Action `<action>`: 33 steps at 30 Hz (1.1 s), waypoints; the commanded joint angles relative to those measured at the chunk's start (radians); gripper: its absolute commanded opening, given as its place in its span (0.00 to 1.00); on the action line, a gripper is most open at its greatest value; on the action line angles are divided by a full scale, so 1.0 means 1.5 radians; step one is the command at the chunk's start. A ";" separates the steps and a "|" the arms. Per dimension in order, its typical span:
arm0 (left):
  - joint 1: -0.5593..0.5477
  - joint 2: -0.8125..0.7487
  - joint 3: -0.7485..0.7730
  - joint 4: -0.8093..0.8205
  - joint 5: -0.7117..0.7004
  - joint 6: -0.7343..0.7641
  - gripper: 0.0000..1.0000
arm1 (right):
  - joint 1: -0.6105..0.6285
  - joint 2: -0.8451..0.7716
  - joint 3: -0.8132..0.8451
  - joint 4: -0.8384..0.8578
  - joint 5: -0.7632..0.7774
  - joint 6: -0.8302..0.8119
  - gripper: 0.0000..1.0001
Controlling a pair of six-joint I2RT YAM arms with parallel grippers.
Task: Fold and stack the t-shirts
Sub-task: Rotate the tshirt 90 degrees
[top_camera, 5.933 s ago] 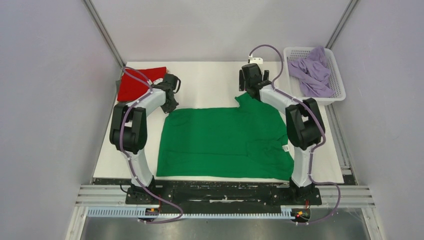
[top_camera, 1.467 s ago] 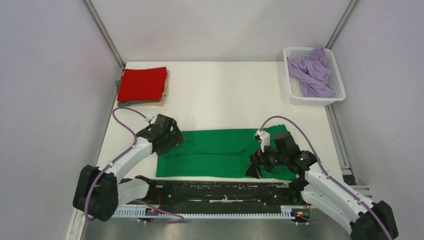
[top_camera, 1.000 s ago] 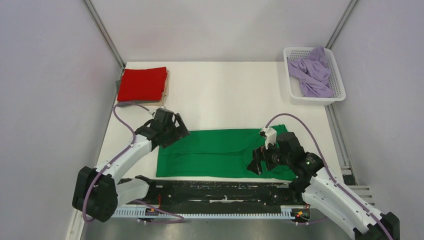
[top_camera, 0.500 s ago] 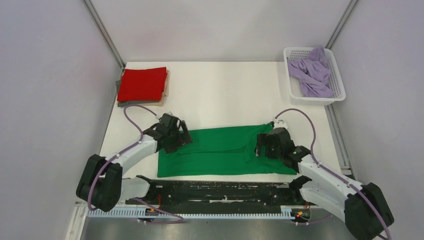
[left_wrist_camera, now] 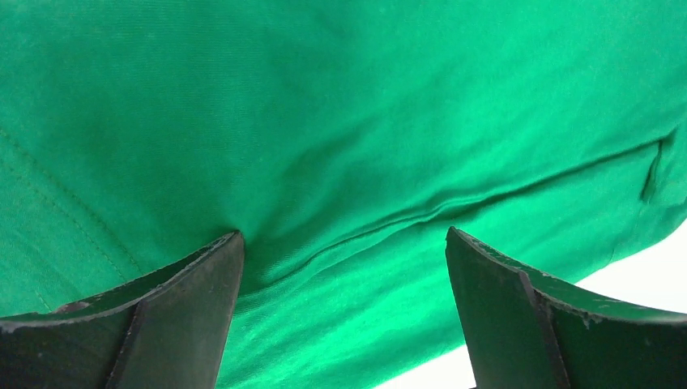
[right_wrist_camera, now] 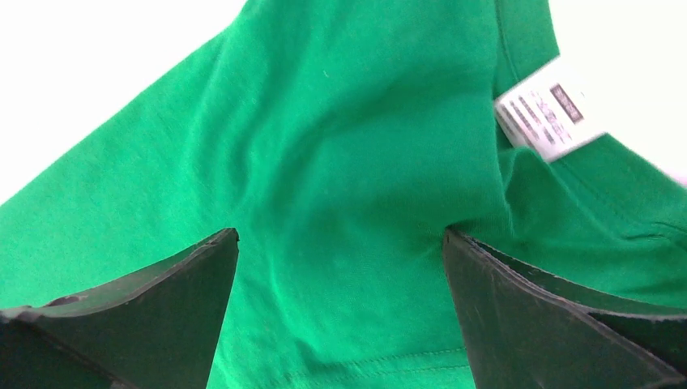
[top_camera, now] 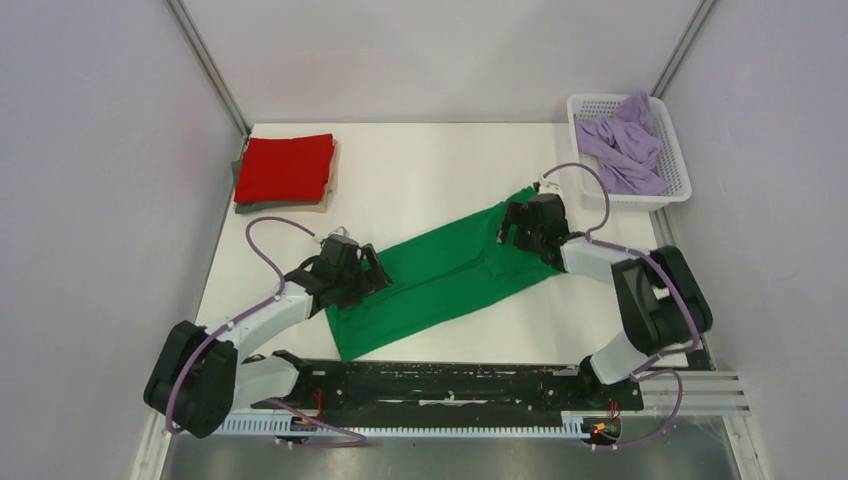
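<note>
A bright green t-shirt (top_camera: 440, 272), folded into a long strip, lies slanted on the white table from near left to far right. My left gripper (top_camera: 370, 280) stands open over its near-left part, both fingertips touching the cloth (left_wrist_camera: 340, 162). At the far-right end my right gripper (top_camera: 513, 225) is open too, its tips pressed on the cloth beside the white neck tag (right_wrist_camera: 549, 109). Neither holds anything between its jaws. A folded red t-shirt (top_camera: 285, 167) tops a grey and tan stack (top_camera: 283, 206) at the far left. A lavender t-shirt (top_camera: 625, 140) lies crumpled in the basket.
The white mesh basket (top_camera: 668, 198) stands at the table's far right corner. Bare white table (top_camera: 420, 170) stretches between the red stack and the basket. Metal frame posts and grey walls close in both sides.
The green strip has swung from lying level along the front edge to a slant. My right gripper moved away toward the far right with that end; my left gripper stayed at the near-left end.
</note>
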 commanded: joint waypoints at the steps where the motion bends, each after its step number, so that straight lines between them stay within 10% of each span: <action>1: -0.030 0.048 -0.023 0.037 0.053 -0.066 1.00 | -0.020 0.133 0.127 0.033 -0.075 -0.033 0.98; 26: -0.357 0.270 0.140 0.077 0.028 -0.208 1.00 | 0.024 0.737 0.934 -0.004 -0.255 -0.032 0.98; 33: -0.393 0.290 0.211 0.023 0.020 -0.185 1.00 | 0.030 0.728 0.947 0.063 -0.246 -0.019 0.98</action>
